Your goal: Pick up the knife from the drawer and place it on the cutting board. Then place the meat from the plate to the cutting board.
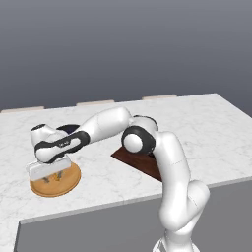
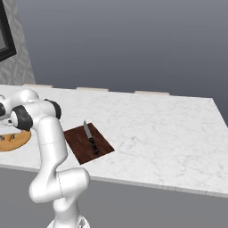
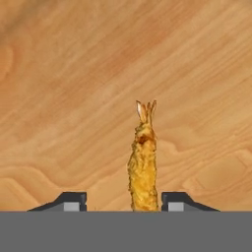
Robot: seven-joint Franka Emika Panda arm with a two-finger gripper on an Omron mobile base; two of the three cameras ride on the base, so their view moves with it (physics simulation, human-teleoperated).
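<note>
Hand view showed the tiny orange-yellow elongated meat (image 3: 143, 162) lying on the round tan-orange wooden plate (image 3: 74, 74), at lower centre of the frame. The two dark fingers (image 3: 69, 201) stood on either side of the meat, apart from it, not gripping. Right base view showed the long black-handled knife (image 2: 90, 138) lying on the flat dark brown cutting board (image 2: 75, 144), left of centre on the white marble surface (image 2: 156, 129).
</note>
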